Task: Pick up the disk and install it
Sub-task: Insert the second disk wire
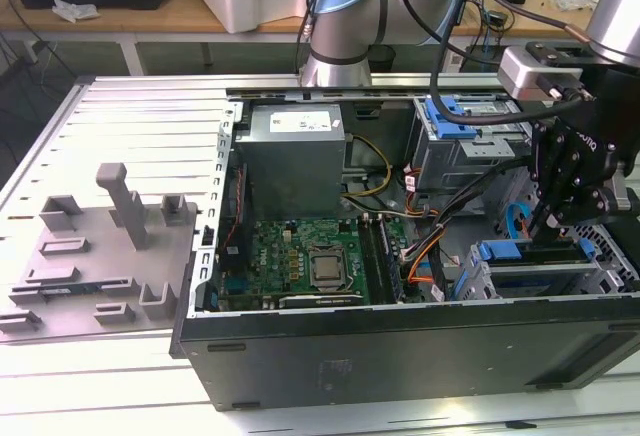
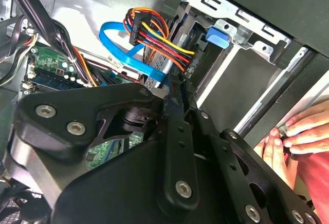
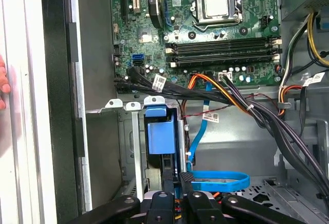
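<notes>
Grey ribbed table (image 1: 90, 376) carries your open computer case (image 1: 400, 356). Your gripper (image 1: 545, 226) sits low at the exterior view's right, over the drive cage (image 1: 545, 276). Its fingers (image 3: 186, 179) look nearly closed on a thin dark edge beside the blue latch (image 3: 160, 134); you cannot tell whether that is the disk.

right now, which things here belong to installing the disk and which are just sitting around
Job in hand:
- gripper, down at the blue-latched drive cage
- disk: I can't make it out for sure

Just lying about:
- grey fixture plate outside the case
- power supply
- motherboard
- blue flat cable
- a person's hand at the case edge
</notes>
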Available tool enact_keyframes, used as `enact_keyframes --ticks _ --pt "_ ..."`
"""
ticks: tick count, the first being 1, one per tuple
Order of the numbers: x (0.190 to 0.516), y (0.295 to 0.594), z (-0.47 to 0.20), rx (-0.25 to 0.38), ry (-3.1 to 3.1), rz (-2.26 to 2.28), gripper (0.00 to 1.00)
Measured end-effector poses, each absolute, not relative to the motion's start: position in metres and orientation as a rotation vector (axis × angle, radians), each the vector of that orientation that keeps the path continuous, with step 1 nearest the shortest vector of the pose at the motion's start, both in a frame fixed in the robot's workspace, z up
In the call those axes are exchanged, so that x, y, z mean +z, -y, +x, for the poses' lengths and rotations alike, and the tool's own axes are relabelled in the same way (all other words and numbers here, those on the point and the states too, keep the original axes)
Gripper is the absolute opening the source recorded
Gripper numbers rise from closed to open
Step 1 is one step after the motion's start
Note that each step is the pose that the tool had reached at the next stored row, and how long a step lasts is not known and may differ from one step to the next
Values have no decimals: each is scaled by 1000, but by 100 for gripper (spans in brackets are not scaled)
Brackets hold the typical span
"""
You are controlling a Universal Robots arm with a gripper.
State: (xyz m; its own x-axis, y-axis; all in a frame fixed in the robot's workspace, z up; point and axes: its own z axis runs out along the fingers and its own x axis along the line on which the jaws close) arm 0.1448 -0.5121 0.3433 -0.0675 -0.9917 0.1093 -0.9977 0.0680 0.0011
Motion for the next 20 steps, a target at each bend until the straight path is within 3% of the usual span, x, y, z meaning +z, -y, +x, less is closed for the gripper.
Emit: enact_keyframes --ticks 20 --pt "343 514 145 113 2233 2090 16"
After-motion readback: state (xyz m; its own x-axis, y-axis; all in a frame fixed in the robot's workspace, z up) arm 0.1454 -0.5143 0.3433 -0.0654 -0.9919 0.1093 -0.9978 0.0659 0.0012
